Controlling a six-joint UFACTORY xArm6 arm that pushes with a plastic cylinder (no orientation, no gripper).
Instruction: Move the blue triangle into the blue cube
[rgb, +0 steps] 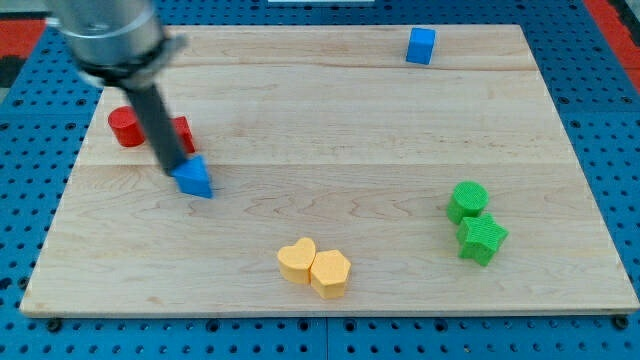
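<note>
Desk (400, 150): a pale wooden board with long grain lines running left to right, filling most of the frame; its corners show, and no writing or label can be read on it.
Surround (620, 110): blue pegboard with rows of small holes around the board — a red strip shows at the upper left and upper right corners of the frame.
Arm (105, 35): blurred grey body at the upper left of the frame, cut off by the top edge; its upper part cannot be made out.
Rod (160, 125): dark and straight, slanting down to the right, and hiding part of the red block behind it.
Hand: none shows — the arm ends in the rod, so there is nothing spread or pressed together.
My tip (176, 169): touching the upper left side of the blue triangle.
Blue triangle (196, 178): left of centre, just below the red blocks, well apart from the blue cube.
Blue cube (421, 45): near the top edge, right of centre, standing alone.
Red blocks: a red cylinder (126, 127) at the left; a second red block (182, 133) just right of the rod, shape hard to tell.
Green blocks: a green cylinder (467, 200) touching a green star (481, 239) below it, at the right.
Yellow blocks: a yellow heart (297, 260) touching a yellow hexagon-like block (330, 272), bottom centre.
</note>
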